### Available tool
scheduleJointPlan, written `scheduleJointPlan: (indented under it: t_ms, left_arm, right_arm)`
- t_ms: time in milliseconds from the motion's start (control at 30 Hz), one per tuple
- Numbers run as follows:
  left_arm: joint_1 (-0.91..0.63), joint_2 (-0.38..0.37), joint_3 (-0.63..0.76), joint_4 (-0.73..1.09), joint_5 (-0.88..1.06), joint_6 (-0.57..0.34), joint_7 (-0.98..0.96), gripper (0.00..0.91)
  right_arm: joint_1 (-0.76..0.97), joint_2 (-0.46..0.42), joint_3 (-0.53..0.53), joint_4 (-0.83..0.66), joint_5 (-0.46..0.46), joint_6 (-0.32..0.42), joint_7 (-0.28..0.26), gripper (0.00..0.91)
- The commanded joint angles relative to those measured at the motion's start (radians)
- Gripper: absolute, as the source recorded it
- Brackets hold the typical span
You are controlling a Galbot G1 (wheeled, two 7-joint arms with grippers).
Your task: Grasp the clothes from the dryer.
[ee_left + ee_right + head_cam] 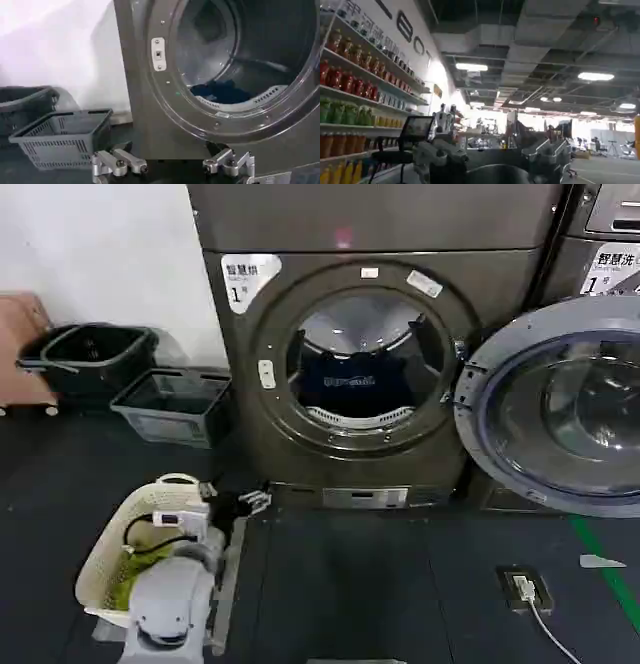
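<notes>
the dryer (375,354) takes up the far middle, its door (555,409) swung wide open to the right. the clothes (352,381) sit low inside the drum, a dark navy heap with pale lettering across it. two dark baskets (172,404) stand on the floor by the wall to the left. a white basket (150,549) with yellow-green cloth in it is near left, under the robot's arm. left tool (172,164) hovers low just in front of the dryer's base, fingers (120,162) spread open, nothing in them. right tool (492,160) is pointing out at a room with shelves, can't tell if it's open.
</notes>
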Motion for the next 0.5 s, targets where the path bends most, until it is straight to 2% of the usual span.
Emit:
scheduleJointPlan:
  t_ms: [33,67,100,167,300,500]
  left_arm:
    - [0.0,0.0,-0.001,-0.001,-0.003,0.049,0.001,0.907]
    - [0.001,0.0,-0.002,-0.002,-0.004,0.049,0.002,0.907]
    - [0.001,0.002,-0.003,-0.001,-0.004,0.049,0.002,0.907]
    - [0.002,0.003,-0.006,0.002,-0.005,0.049,0.004,0.907]
    - [0.003,0.001,-0.006,0.001,-0.006,0.049,0.005,0.907]
    - [0.003,0.001,-0.003,-0.003,-0.006,0.049,0.006,0.907]
  right_arm:
    - [0.0,-0.001,-0.004,-0.003,-0.003,0.005,0.035,0.907]
    - [0.0,-0.002,-0.01,-0.01,-0.003,0.032,0.04,0.907]
    - [-0.003,0.0,-0.023,-0.031,-0.012,0.098,0.038,0.907]
    - [-0.005,0.006,-0.032,-0.041,-0.046,0.105,0.036,0.907]
    - [-0.003,0.008,-0.031,-0.048,-0.038,0.123,0.044,0.907]
    - [-0.005,0.002,-0.025,-0.047,-0.018,0.105,0.066,0.907]
